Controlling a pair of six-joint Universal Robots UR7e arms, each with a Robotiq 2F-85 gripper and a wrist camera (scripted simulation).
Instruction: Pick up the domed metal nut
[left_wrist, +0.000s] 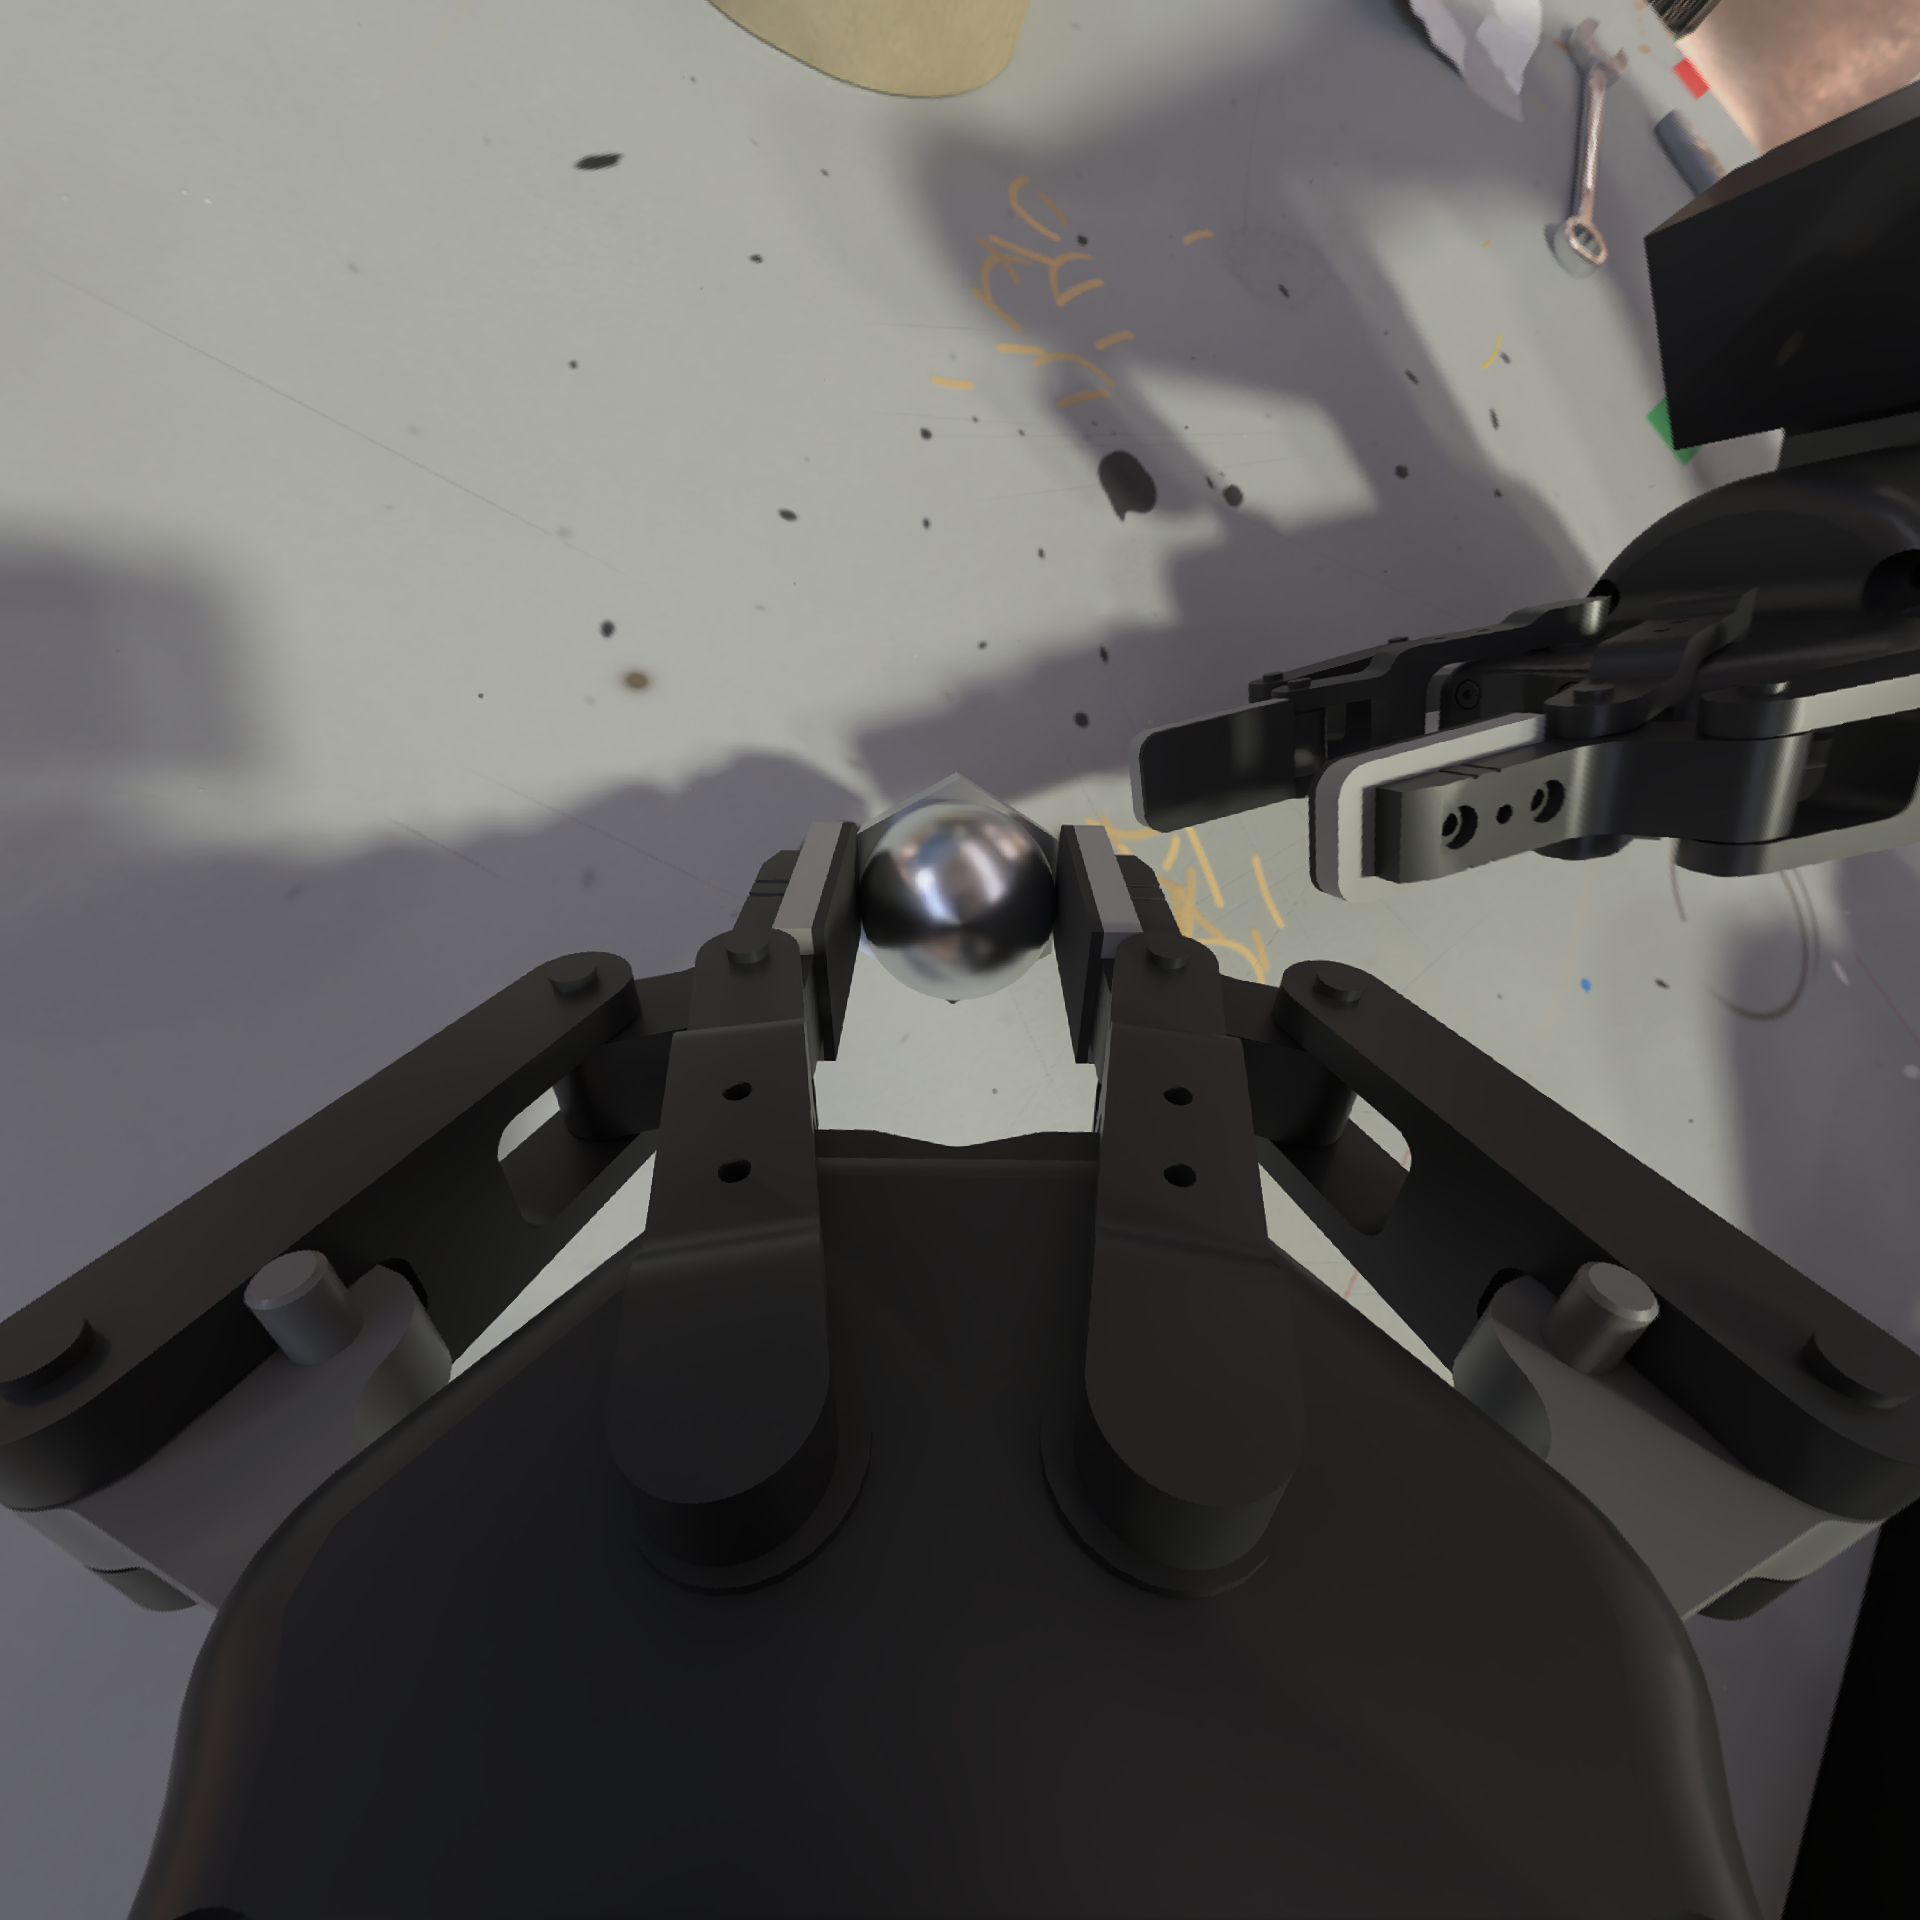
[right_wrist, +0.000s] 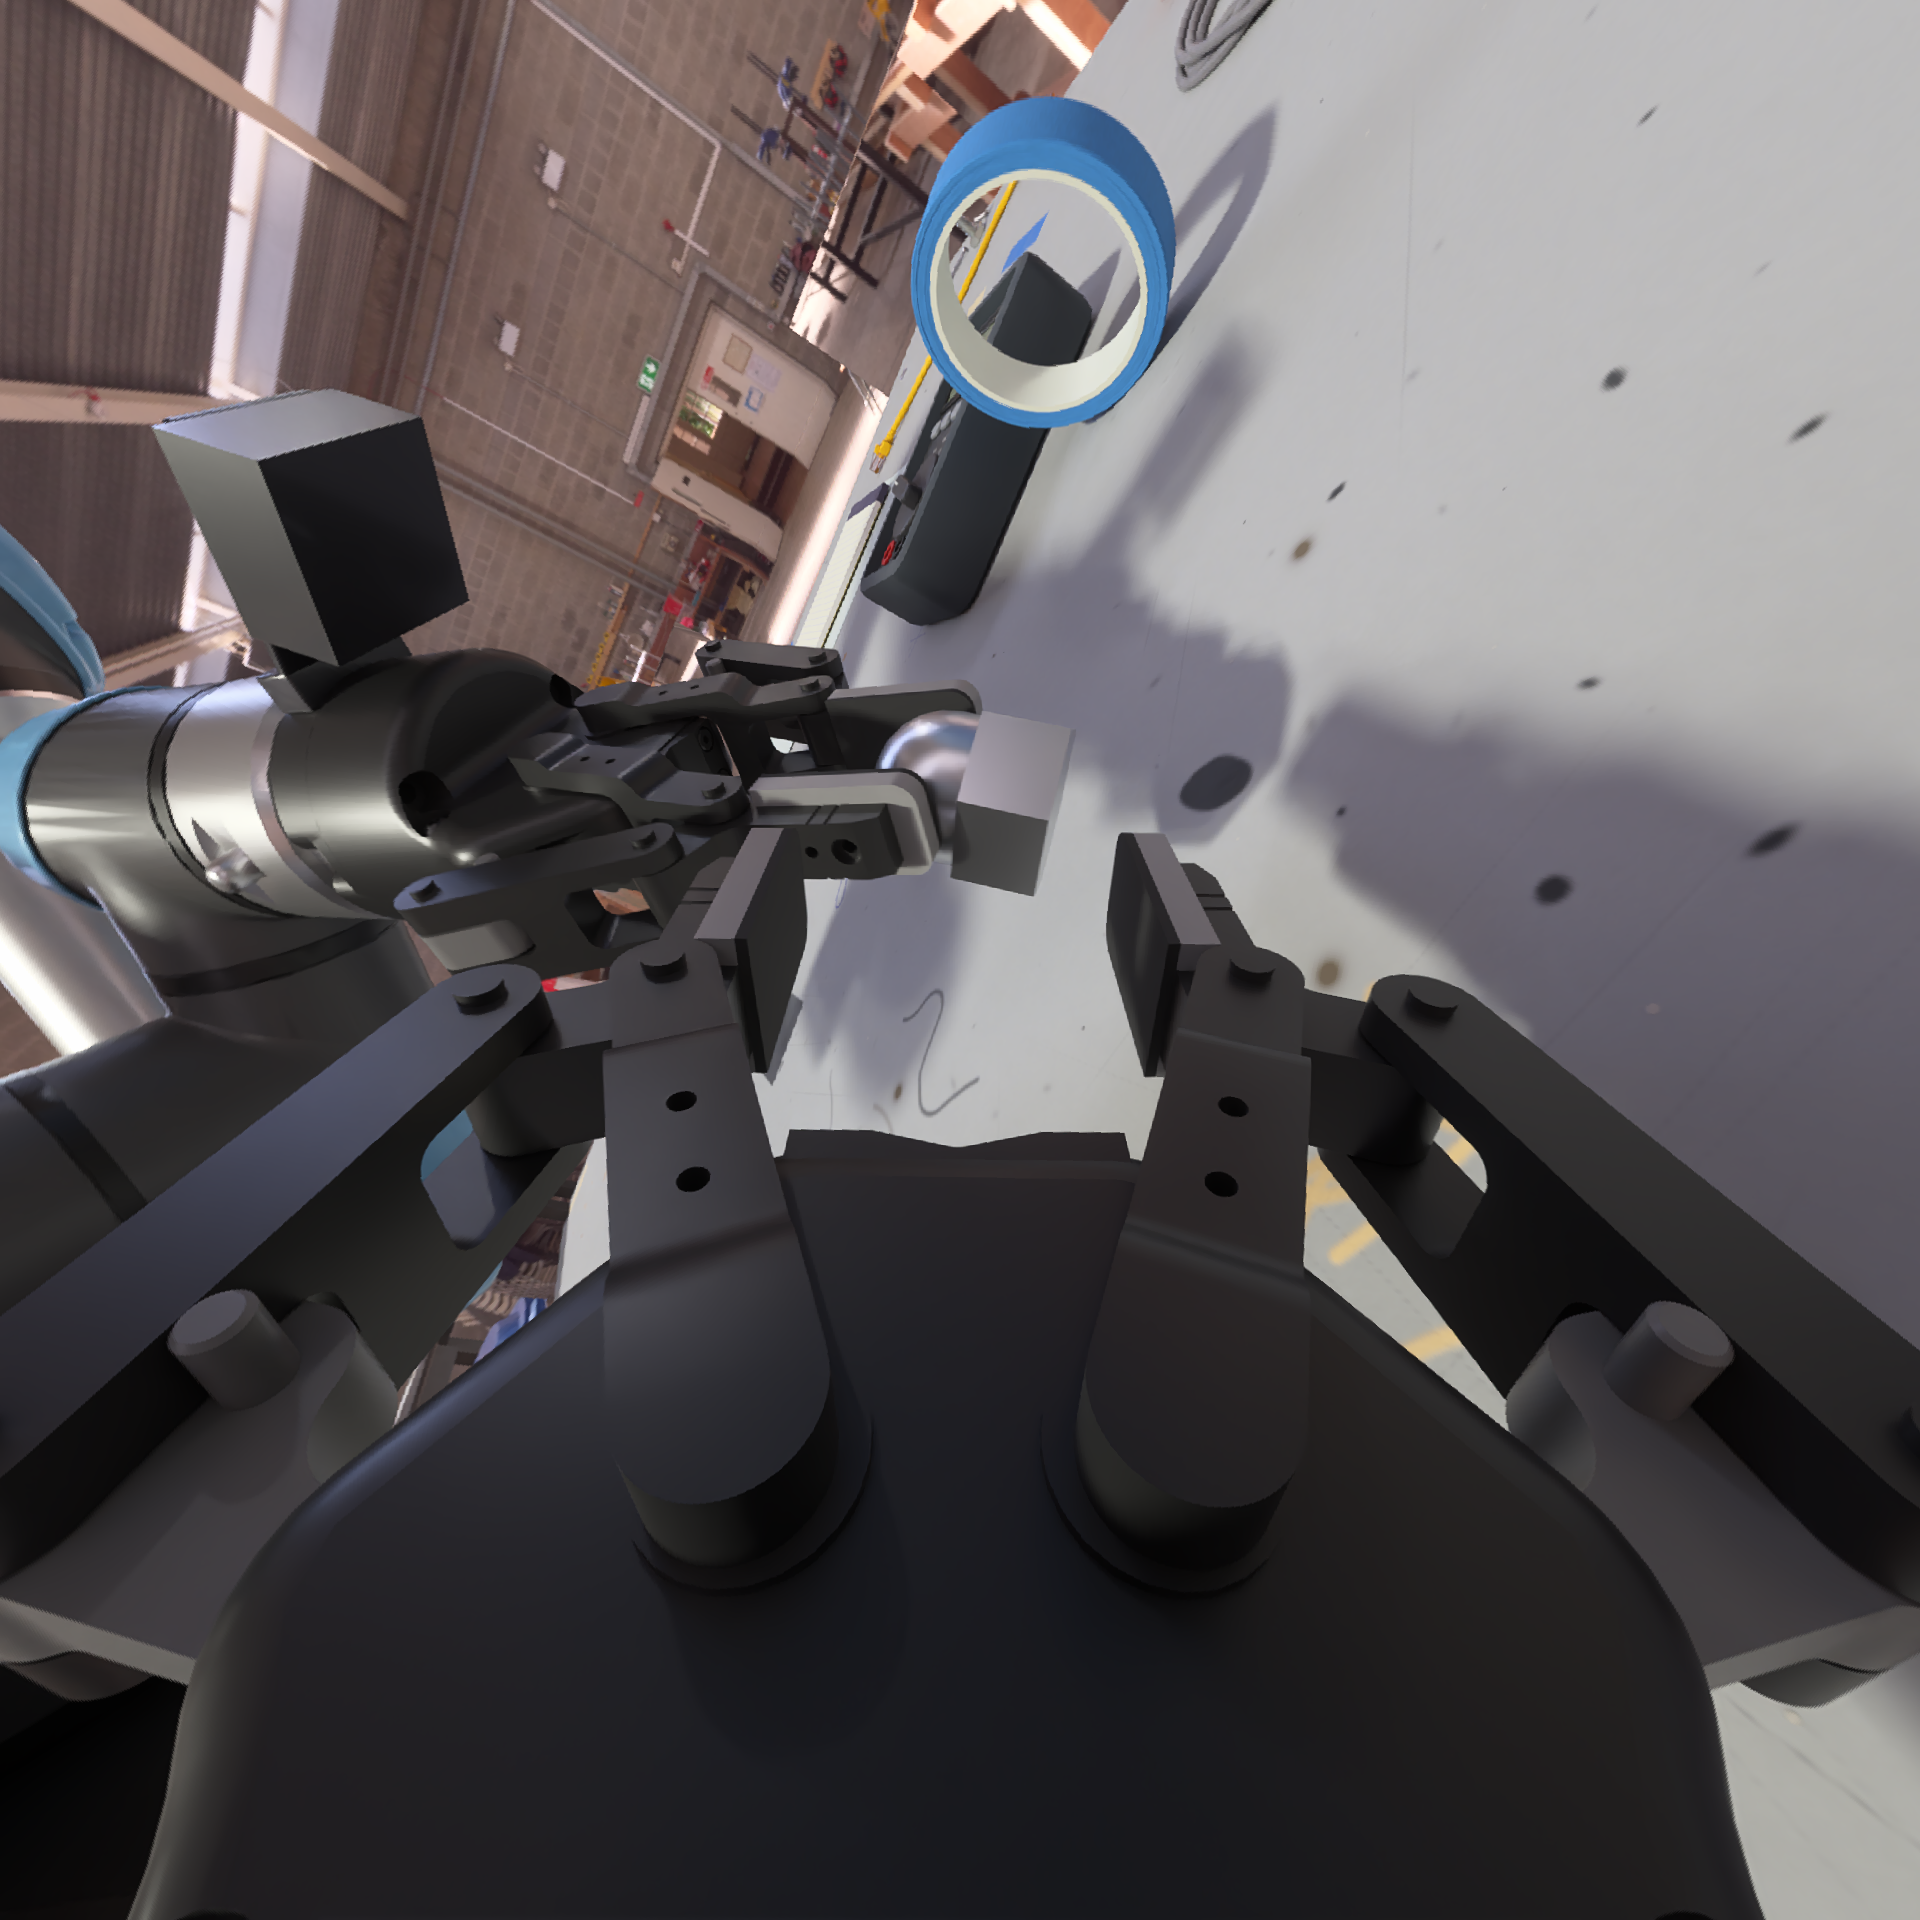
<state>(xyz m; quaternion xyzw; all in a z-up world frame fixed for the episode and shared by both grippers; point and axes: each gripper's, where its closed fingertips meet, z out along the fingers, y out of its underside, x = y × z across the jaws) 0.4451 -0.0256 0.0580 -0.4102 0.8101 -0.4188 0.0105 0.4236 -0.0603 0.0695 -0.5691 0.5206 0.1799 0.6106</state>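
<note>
Pale grey workbench (left_wrist: 312, 436), speckled with dark spots and one larger black blotch (left_wrist: 1125, 483), crossed by broad soft shadows. Scattered around the blotch, thin orange shavings (left_wrist: 1049, 281). Well beyond the blotch toward the bench's far corner, a metal wrench (left_wrist: 1584, 156) lying flat, with crumpled white paper (left_wrist: 1475, 42) just beside its upper end. Far off to the blotch's other side, the rim of a tan round object (left_wrist: 894, 52) at the frame edge. Elsewhere on the same surface, a roll of blue tape (right_wrist: 1044, 260) standing on edge, in front of a dark handheld device (right_wrist: 956, 499) lying flat.
</note>
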